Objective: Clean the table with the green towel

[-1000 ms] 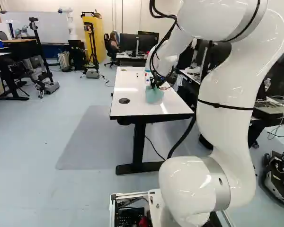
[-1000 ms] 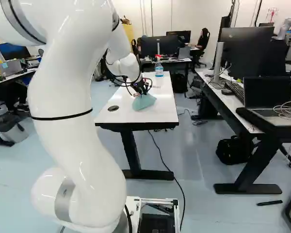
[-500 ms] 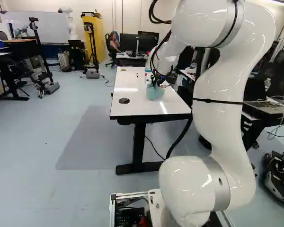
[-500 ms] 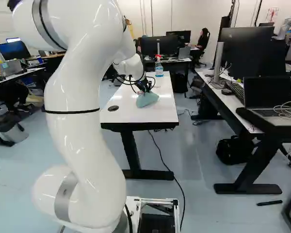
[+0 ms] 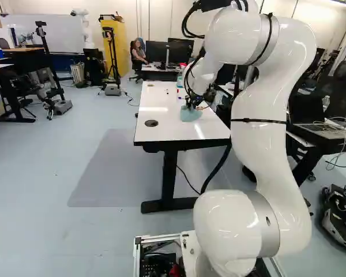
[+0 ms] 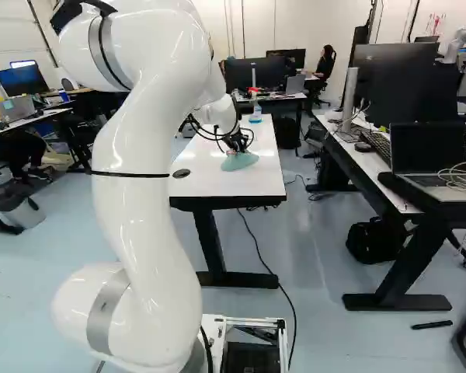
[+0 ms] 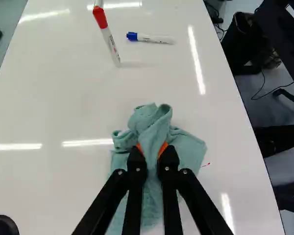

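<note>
In the left base view my gripper [image 5: 191, 104] is low over the white table [image 5: 153, 131], at the green towel [image 5: 190, 114]. Seen from the wrist, the gripper [image 7: 152, 154] is shut on the bunched towel [image 7: 154, 126], cloth pinched between its orange pads. The towel's lower folds spread on the tabletop [image 7: 63, 107] around and under the fingers. A small red mark [image 7: 206, 165] shows on the table right beside the towel's edge.
Ahead of the towel lie a red-capped marker [image 7: 108, 39] and a blue-capped marker [image 7: 151, 38]. A spray bottle [image 6: 255, 111] stands farther along the table. A desk with monitors and a laptop [image 6: 431, 159] runs alongside. Another robot [image 6: 464, 39] stands far back.
The arm's upper links have swung toward the table's side in both base views. The held towel has shifted slightly away from the base and sits lower and flatter. The base has not moved.
</note>
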Controlling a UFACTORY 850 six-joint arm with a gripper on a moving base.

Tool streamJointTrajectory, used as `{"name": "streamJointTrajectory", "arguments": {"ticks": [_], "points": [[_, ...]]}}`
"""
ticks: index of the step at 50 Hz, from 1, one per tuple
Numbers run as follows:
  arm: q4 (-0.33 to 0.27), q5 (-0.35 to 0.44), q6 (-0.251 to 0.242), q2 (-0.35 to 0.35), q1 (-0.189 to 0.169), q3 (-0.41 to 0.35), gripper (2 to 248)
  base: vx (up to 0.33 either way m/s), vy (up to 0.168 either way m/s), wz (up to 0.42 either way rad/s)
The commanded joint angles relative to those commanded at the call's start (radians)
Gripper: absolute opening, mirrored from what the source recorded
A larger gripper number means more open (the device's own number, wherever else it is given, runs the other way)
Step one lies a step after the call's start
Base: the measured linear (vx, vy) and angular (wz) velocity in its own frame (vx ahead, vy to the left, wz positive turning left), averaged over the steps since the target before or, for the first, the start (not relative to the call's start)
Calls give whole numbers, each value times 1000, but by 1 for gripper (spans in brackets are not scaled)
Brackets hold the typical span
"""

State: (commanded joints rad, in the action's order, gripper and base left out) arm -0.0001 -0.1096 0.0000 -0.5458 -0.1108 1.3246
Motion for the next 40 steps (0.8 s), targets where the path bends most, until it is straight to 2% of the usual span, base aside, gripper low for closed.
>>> {"name": "streamJointTrajectory", "arguments": {"ticks": [9, 40], "points": [[0, 0, 0, -22, 0, 5, 42, 0, 0, 0], [0, -11, 0, -22, -1, 6, 42, 0, 0, 0]]}}
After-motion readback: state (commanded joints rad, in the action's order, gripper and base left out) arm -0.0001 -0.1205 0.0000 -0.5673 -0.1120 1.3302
